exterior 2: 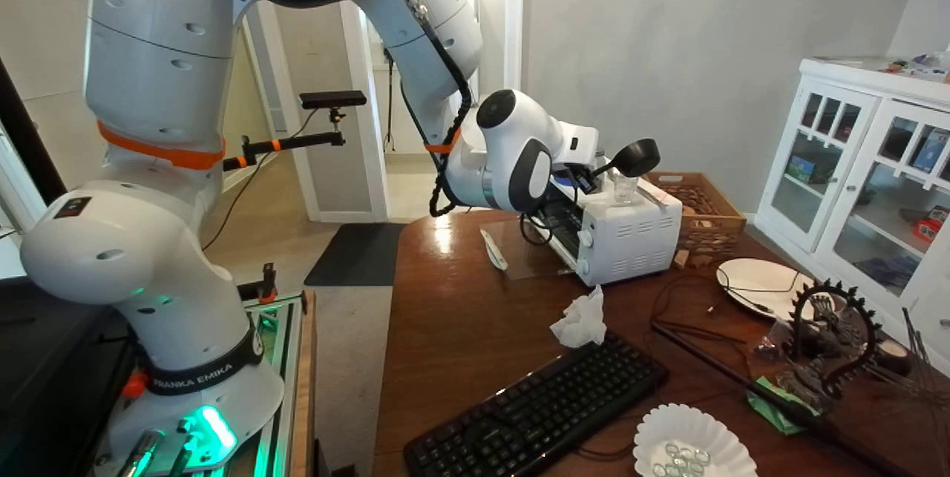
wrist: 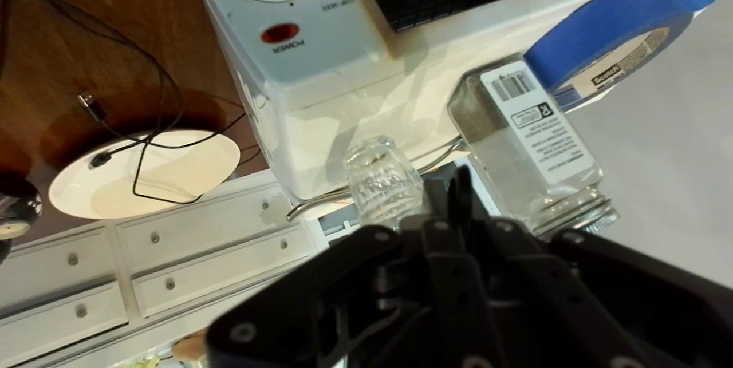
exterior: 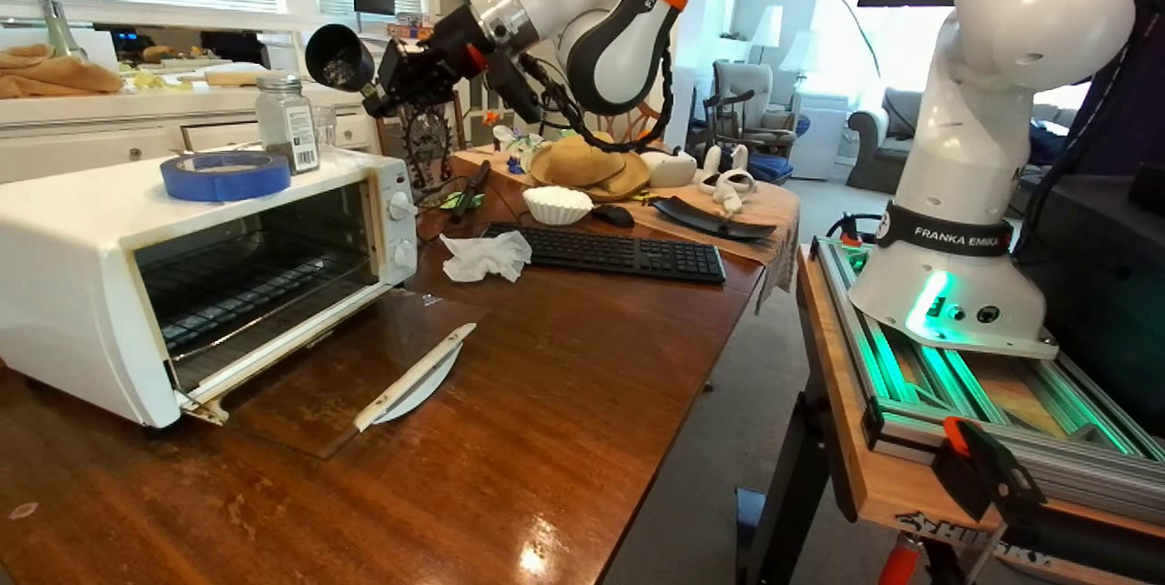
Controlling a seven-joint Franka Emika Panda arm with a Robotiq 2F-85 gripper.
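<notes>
Only the wrist view shows the Scotch label (wrist: 606, 76) on the blue tape (wrist: 607, 22); only an exterior view looks into the black scoop (exterior: 339, 57), which juts beyond the pincer (wrist: 449, 196), closed on its handle (exterior 2: 609, 165), above toaster oven (exterior 2: 631, 232) height

Pretty shiny brown wood surface (exterior: 546, 403), toaster oven (exterior 2: 631, 239) sitting below the fingers (wrist: 449, 245), plus a keyboard (exterior 2: 549, 410), crumpled tissue (exterior 2: 582, 320) and white plate (exterior 2: 757, 283), well apart from them.

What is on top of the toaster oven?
A blue Scotch tape roll, a lidded glass jar, a clear tumbler and a thin metal rod at the rear, partly hidden behind the tumbler. What lies beneath them is covered.
</notes>
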